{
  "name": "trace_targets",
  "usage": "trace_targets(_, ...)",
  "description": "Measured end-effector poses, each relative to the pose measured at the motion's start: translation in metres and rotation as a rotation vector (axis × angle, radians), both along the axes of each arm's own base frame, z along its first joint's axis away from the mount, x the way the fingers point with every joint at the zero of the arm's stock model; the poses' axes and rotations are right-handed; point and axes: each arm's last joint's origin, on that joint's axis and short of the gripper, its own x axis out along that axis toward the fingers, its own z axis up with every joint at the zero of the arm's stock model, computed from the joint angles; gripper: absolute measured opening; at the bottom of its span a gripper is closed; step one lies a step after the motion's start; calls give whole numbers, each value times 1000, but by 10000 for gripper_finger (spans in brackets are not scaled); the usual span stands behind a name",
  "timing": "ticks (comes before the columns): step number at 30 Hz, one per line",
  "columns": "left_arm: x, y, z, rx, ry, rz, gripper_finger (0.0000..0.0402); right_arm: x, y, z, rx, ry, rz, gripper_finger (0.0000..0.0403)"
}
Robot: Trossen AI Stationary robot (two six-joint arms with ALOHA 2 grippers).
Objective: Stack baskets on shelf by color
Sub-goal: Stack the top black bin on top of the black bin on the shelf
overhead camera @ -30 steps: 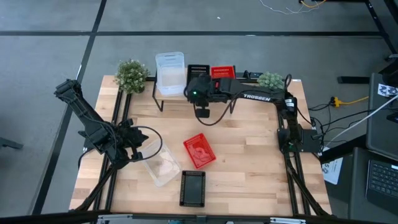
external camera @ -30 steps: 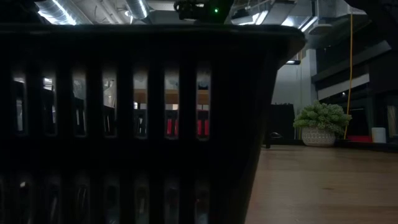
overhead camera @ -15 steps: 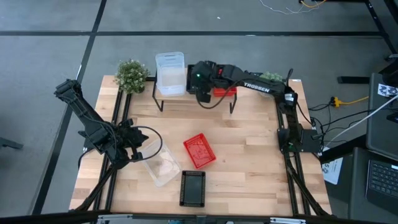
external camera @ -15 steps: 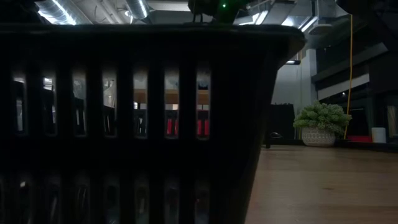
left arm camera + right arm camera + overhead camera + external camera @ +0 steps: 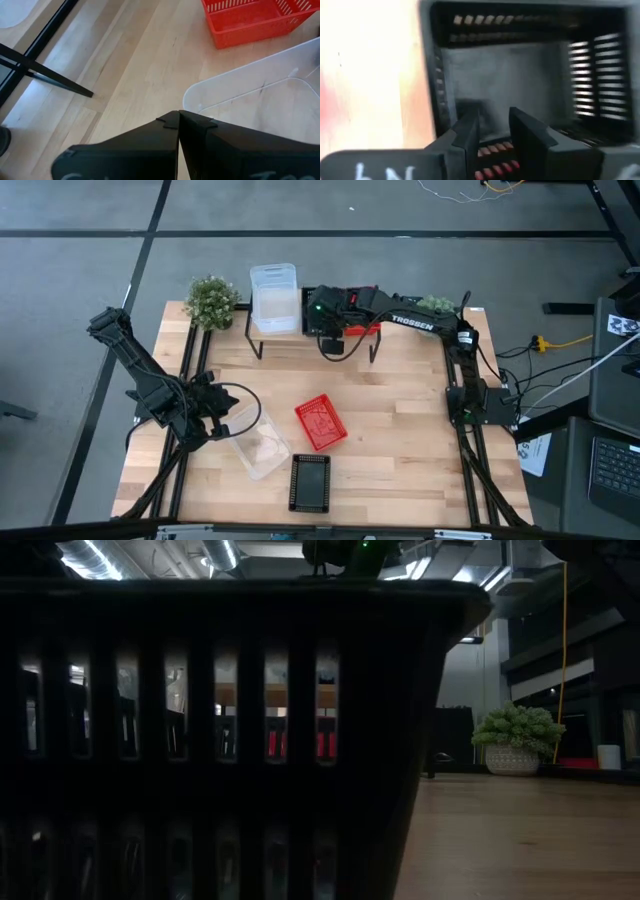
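A: We see a grey floor around a light-wood table point(image 5: 390, 430), with a potted plant point(image 5: 211, 300) at its upper left and another point(image 5: 436, 307) at its upper right.

B: We find the shelf point(image 5: 310, 335) along the top centre. A clear stack point(image 5: 273, 298) sits on its left part, a black basket point(image 5: 318, 305) in the middle, red baskets point(image 5: 362, 327) to the right.

A: The right hand point(image 5: 492, 131) hovers over the black basket on the shelf point(image 5: 520, 75), fingers apart, gripping nothing that we can see.

B: The left hand point(image 5: 178, 120) sits at the left, fingers pressed together, just beside a clear basket point(image 5: 258, 445).

A: Centre frame lies a red basket point(image 5: 320, 422), and a black one point(image 5: 310, 482) below it.
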Motion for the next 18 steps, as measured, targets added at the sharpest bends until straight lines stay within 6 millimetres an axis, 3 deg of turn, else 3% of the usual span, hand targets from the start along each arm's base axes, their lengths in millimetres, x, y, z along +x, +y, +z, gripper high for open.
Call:
trace_targets(8,0,0,0,3,2,-3,0,2,1,5,-28,-31,-19,108)
trace_targets(18,0,0,0,3,1,-3,0,8,21,13,-162,-53,-50,108)
